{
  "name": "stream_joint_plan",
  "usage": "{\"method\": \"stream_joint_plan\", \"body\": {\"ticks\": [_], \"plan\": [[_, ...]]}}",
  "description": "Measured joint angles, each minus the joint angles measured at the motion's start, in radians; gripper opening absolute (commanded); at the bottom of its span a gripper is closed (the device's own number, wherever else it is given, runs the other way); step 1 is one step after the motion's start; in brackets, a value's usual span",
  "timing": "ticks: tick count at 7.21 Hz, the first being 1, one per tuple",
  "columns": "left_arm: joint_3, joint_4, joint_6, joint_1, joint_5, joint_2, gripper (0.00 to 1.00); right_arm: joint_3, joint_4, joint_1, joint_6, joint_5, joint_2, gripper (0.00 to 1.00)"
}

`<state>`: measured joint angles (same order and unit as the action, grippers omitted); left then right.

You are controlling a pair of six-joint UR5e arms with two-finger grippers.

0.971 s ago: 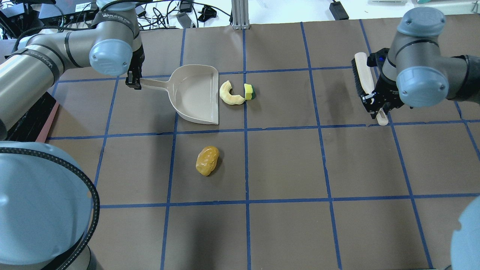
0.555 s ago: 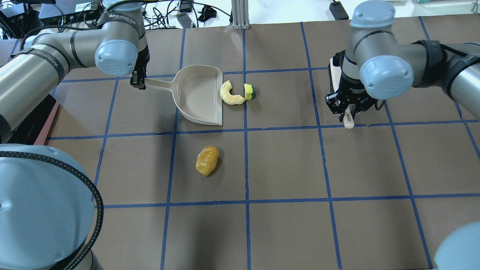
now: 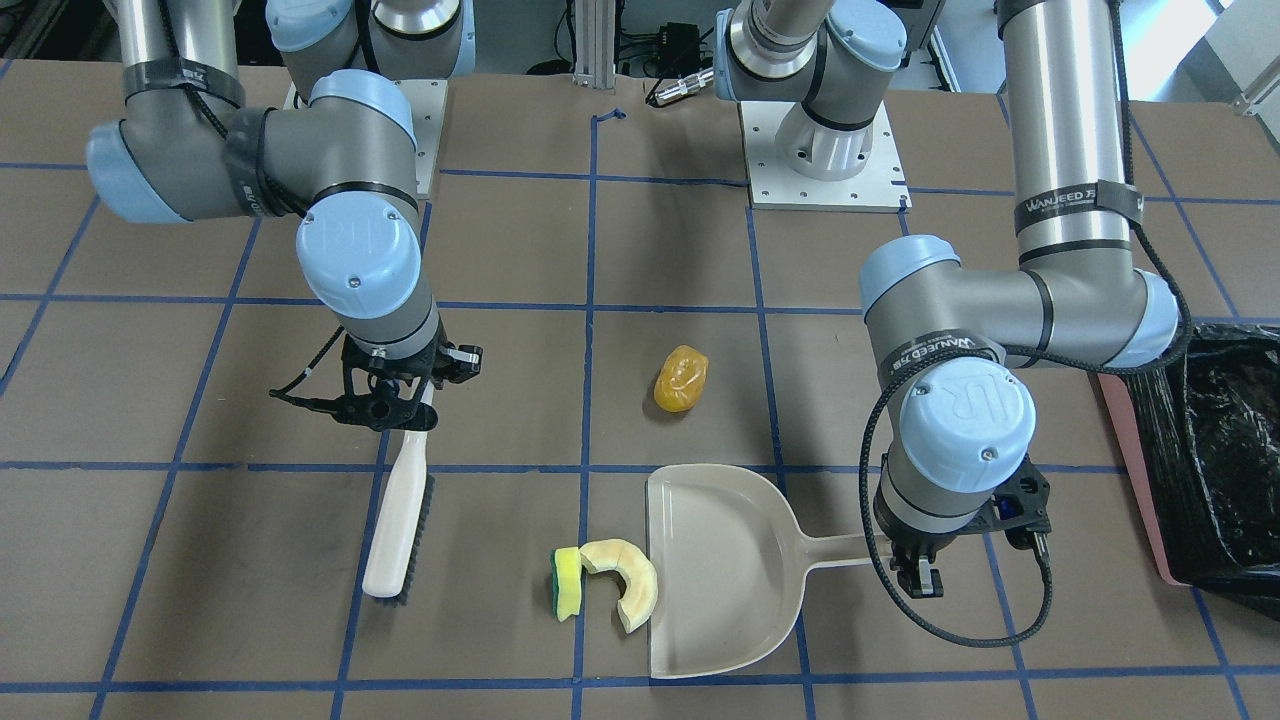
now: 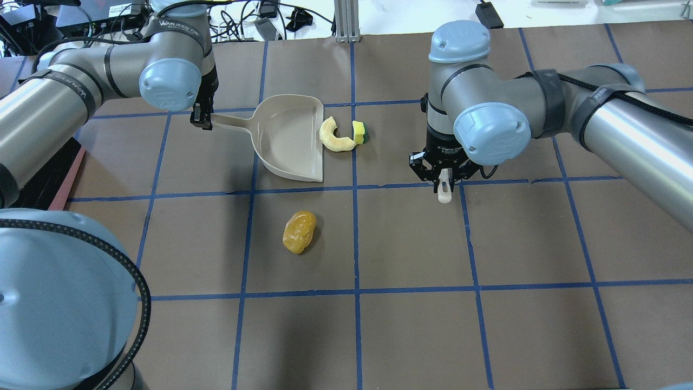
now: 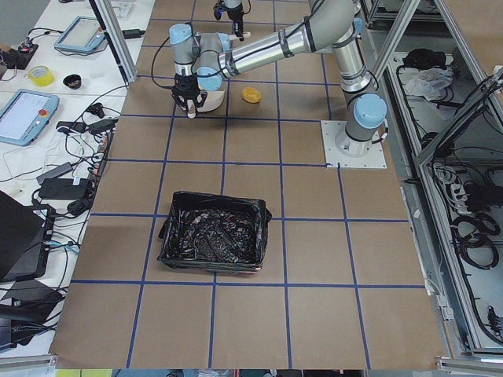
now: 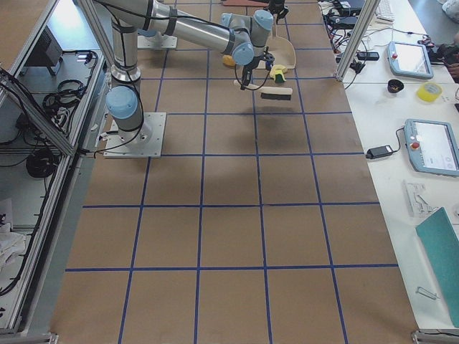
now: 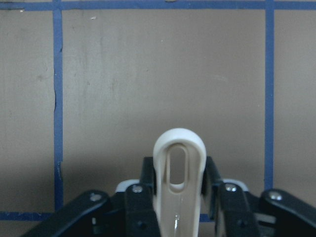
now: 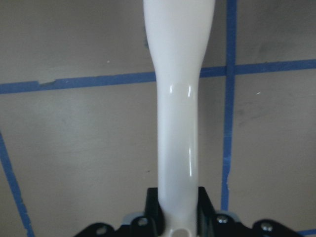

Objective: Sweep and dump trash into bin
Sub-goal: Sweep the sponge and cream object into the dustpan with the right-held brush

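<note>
My left gripper [image 4: 201,118] [image 3: 918,575] is shut on the end of the beige dustpan's [image 4: 287,138] [image 3: 720,560] handle, whose looped tip shows between its fingers [image 7: 148,182]. The pan's open lip lies against the pale crescent slice [image 4: 334,135] [image 3: 625,585]. The yellow-green sponge [image 4: 359,131] [image 3: 567,583] touches the slice's other side. An orange lump [image 4: 299,232] [image 3: 681,379] lies apart, nearer the robot. My right gripper [image 4: 443,181] [image 3: 405,395] is shut on the white brush [image 3: 398,520] handle, to the right of the sponge. The bin [image 3: 1125,440] [image 5: 211,265] stands at the table's left end.
Blue tape lines [image 4: 354,238] grid the brown table. Cables and a metal post [image 4: 346,21] line the far edge. The two arm bases [image 3: 825,150] stand on the robot's side. Side benches hold tablets [image 6: 434,147] and small gear.
My right arm has swung left across the table with the brush, from the far right to just right of the sponge. The left gripper nudged the dustpan slightly right, against the slice.
</note>
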<state>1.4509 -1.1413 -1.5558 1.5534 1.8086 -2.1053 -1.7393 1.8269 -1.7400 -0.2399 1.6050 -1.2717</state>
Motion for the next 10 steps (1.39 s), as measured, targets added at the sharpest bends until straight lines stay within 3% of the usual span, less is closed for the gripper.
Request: {"method": "stream_joint_plan", "body": {"ticks": [4,8,10], "plan": [[0.000,0.000,-0.017,0.016,-0.001,0.000,0.00,0.008,0.096,-0.122,-0.101,-0.063,0.071,0.04],[0.000,0.017,-0.026,0.032,-0.039,-0.005,0.00,0.110,0.178,-0.173,-0.182,-0.091,0.194,0.04],[0.000,0.032,-0.023,0.036,-0.051,-0.013,0.00,0.139,0.194,-0.206,-0.234,-0.156,0.228,0.04]]}}
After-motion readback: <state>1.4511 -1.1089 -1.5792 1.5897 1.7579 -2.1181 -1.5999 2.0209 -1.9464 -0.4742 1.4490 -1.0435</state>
